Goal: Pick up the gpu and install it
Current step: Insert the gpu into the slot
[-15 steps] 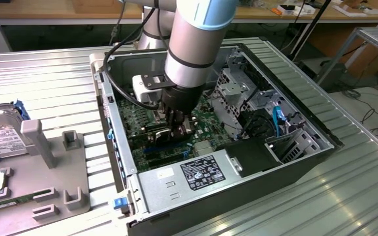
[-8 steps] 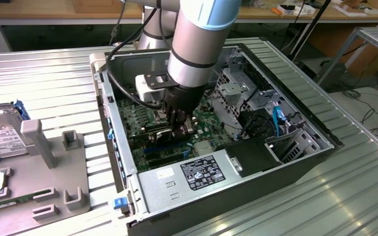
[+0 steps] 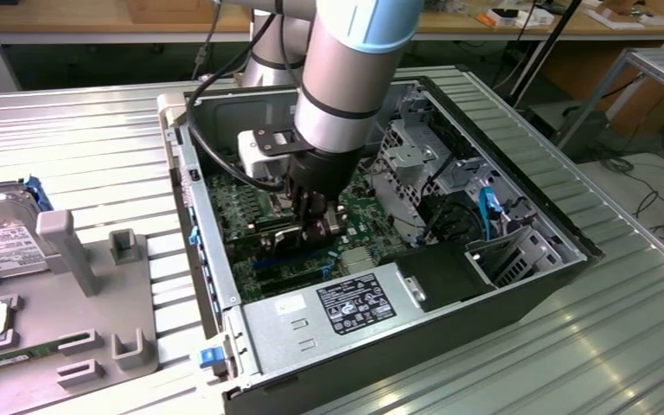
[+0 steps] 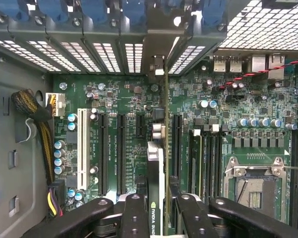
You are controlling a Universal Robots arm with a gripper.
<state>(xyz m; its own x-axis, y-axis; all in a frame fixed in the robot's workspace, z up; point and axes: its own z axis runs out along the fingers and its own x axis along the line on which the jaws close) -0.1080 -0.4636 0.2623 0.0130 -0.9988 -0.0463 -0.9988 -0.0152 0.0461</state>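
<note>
In the wrist view the gripper (image 4: 161, 218) is clamped on the gpu (image 4: 160, 163), its black fingers (image 4: 134, 218) pressing both faces of the card, which stands on edge over the green motherboard (image 4: 134, 99). The card runs away from the camera between the black expansion slots (image 4: 121, 148), and its metal end bracket (image 4: 156, 64) meets the case's rear slot openings with the blue clips (image 4: 94, 10). A white slot (image 4: 82, 148) lies further to one side, and the CPU socket (image 4: 253, 186) to the other.

In the exterior view the open computer case (image 3: 309, 328) lies on its side on the slatted metal counter (image 3: 79, 138). The gripper (image 3: 315, 220) reaches down inside the case over the motherboard (image 3: 355, 216). A grey fixture tray (image 3: 113, 294) sits at the counter's edge on the exterior view's left, carrying a hard drive (image 3: 3, 238).
</note>
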